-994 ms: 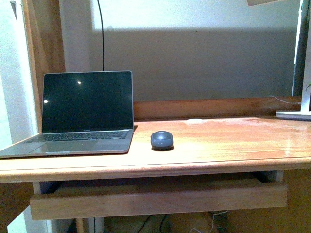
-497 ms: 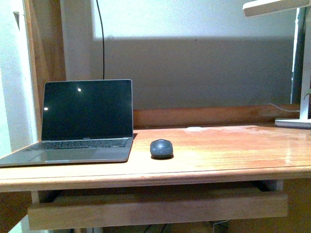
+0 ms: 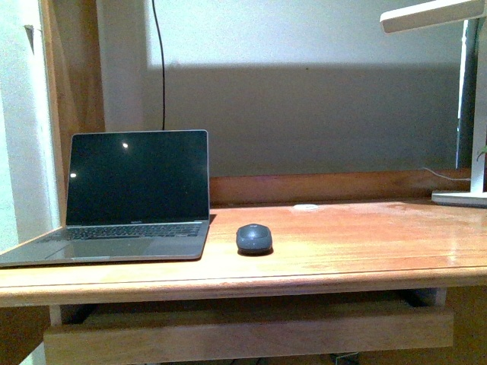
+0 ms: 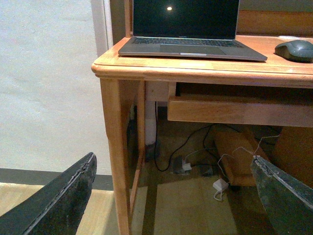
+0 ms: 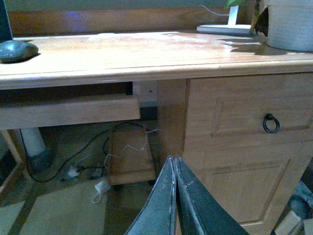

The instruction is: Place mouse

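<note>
Left gripper is spread wide, holds nothing, and hangs low in front of the tabletop's left front corner, below the surface. Right gripper has fingers pressed together with nothing between them, also low, in front of the drawer cabinet under the tabletop's right side. Neither gripper shows in front view.

Mouse sits on tabletop near the front edge, roughly mid-width, just beside the laptop's right side, not touching it. Also seen in left wrist view and right wrist view, resting flat, free of both grippers.

Laptop is open, screen dark, at the left end of the tabletop. Small white disc lies near the back edge, behind the mouse, well apart from it. Lamp base is at the right back corner, lamp head above. White pot is at the right end in right wrist view. Pull-out tray sits under the front edge. Cables lie on the floor under the desk.
</note>
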